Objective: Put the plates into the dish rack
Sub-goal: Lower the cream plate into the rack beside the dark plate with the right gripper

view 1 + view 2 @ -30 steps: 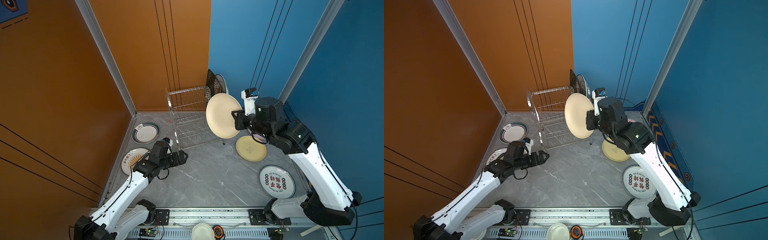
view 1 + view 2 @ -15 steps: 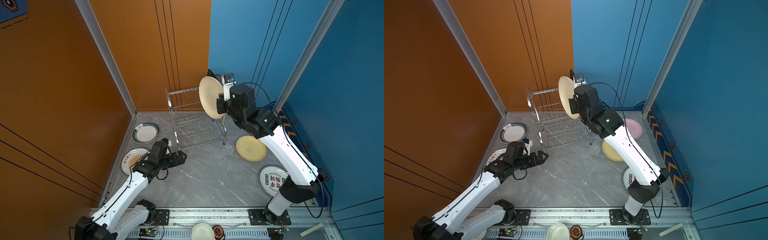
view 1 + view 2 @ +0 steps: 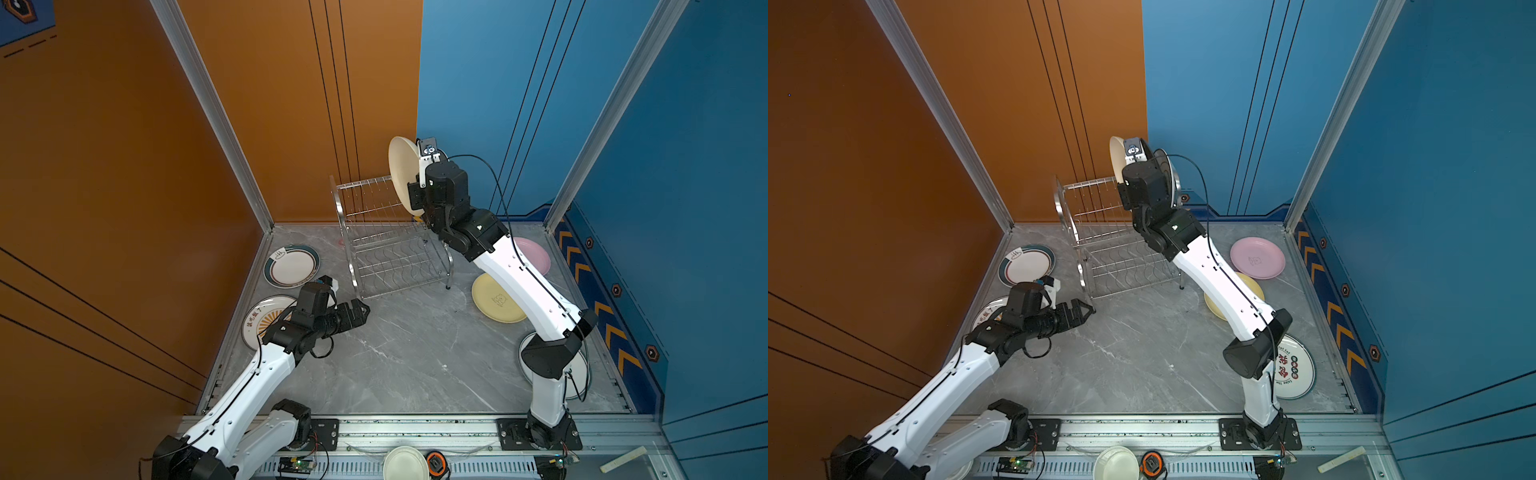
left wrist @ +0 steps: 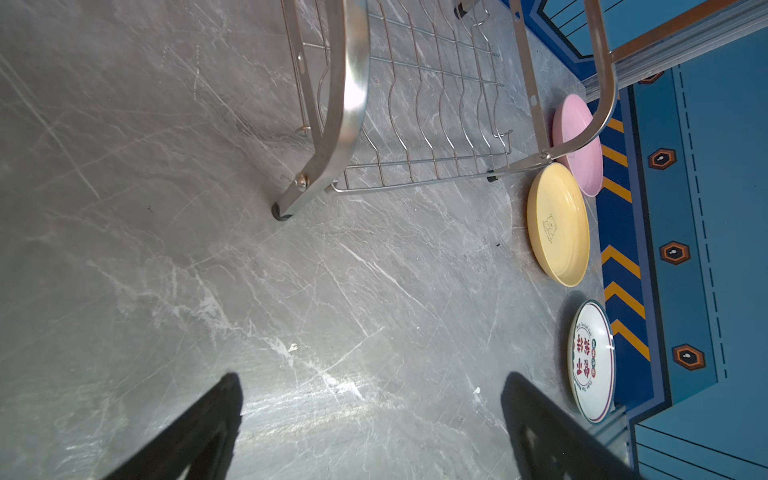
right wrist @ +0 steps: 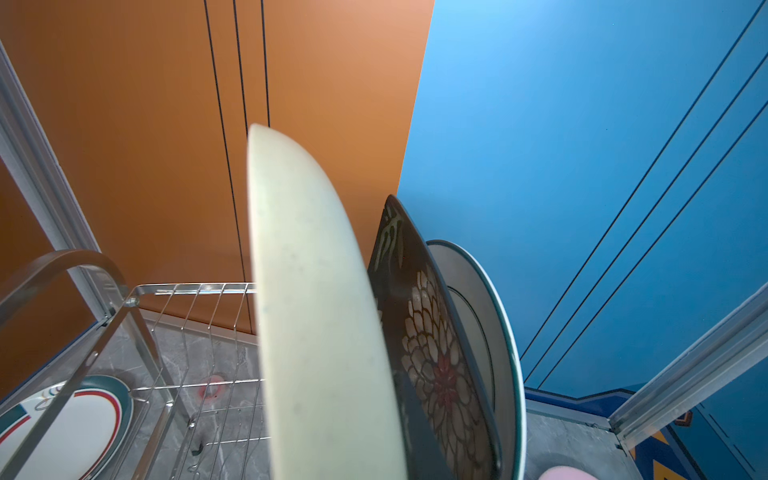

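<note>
Along the left edge of the gray tabletop (image 3: 415, 353), close to the orange wall, a teal-rimmed plate (image 3: 292, 266) and an orange-sunburst plate (image 3: 259, 322) lie flat. The left claw (image 4: 370, 428) hovers just past them, spread wide and holding nothing, facing a broad open stretch of tabletop in front of the dish rack (image 3: 386, 241). The rack stands near the middle of the back wall. Above the right end of its top shelf, the right claw (image 3: 414, 198) is clamped on the lower rim of a cream plate (image 3: 401, 166), held on edge. Open wire slots lie to its left. A narrow gap separates it from a black floral plate (image 5: 432, 353) and a green-rimmed plate (image 5: 478, 332) standing on edge. Further right, pink (image 3: 1257, 257), pale yellow (image 3: 494, 299) and red-lettered (image 3: 1293, 370) plates lie flat along the blue wall.
</note>
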Controlling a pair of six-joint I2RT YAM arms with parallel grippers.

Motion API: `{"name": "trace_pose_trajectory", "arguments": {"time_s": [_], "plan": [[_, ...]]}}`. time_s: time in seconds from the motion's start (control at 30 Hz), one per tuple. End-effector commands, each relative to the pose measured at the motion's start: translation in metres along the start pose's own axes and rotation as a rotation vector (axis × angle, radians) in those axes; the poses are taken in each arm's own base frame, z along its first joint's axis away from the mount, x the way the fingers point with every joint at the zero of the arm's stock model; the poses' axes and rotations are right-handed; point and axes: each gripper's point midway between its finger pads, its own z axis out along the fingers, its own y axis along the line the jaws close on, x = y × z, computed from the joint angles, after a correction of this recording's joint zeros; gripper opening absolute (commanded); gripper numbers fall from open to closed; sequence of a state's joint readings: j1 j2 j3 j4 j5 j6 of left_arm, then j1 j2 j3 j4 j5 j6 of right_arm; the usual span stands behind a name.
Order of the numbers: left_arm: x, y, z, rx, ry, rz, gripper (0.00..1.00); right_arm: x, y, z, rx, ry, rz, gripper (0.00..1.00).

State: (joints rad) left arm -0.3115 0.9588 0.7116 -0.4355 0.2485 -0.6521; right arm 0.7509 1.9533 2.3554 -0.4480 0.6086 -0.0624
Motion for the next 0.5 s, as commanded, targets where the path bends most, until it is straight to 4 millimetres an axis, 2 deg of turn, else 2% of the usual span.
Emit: {"name": "trace_pose_trajectory", "arguments": {"time_s": [0.0,0.2,0.47], "plan": [[0.004,0.001,0.001,0.024,0.016,0.0,0.98,-0.021,-0.019,0.005,0.089,-0.072,0.026,0.03],[0.002,0.006,0.0,0.025,0.014,-0.016,0.98,-0.009,-0.021,0.022,0.128,-0.053,0.013,0.03],[0.0,0.01,0.0,0.028,0.016,-0.03,0.98,0.007,-0.019,0.035,0.148,-0.025,-0.008,0.03]]}}
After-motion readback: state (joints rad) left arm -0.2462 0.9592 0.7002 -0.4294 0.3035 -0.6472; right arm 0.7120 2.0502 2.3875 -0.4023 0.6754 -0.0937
